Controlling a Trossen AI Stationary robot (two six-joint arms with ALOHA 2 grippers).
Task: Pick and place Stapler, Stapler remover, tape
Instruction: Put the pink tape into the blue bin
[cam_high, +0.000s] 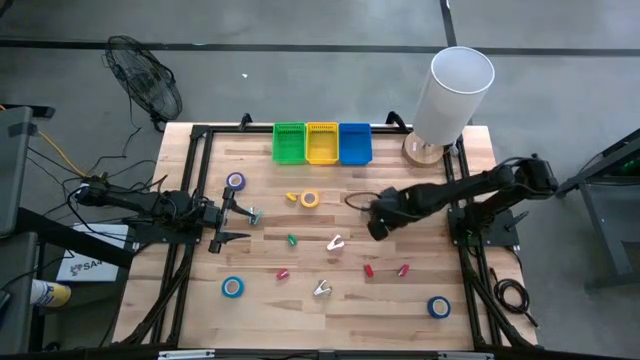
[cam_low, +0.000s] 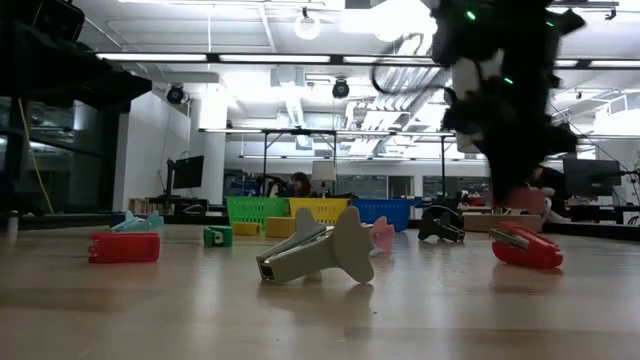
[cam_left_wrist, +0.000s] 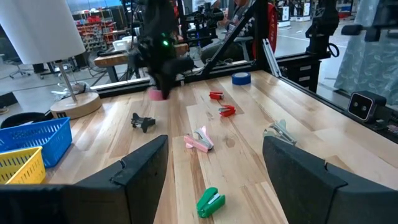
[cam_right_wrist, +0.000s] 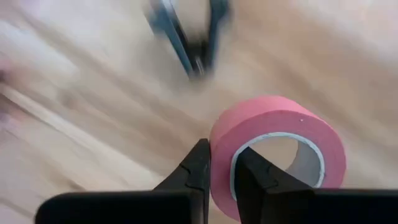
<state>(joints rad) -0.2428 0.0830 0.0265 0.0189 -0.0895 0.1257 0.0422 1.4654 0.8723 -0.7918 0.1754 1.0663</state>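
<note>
We see a pink tape roll (cam_right_wrist: 277, 146) held level above the table, its wall pinched between the right gripper (cam_right_wrist: 221, 168) fingers, one finger inside its open centre. A purple roll (cam_high: 235, 181), a yellow roll (cam_high: 310, 199) and two blue rolls (cam_high: 232, 287) (cam_high: 438, 306) lie flat on the surface (cam_high: 400, 310), well apart. Small staplers lie scattered mid-surface: green (cam_high: 291, 240), three red (cam_high: 283, 272) (cam_high: 368, 270) (cam_high: 403, 269), and one yellow (cam_high: 292, 197) just beside the yellow roll. Two silvery claw-shaped removers (cam_high: 335, 243) (cam_high: 321, 289) (one appears pinkish in the left wrist view) rest nearby.
</note>
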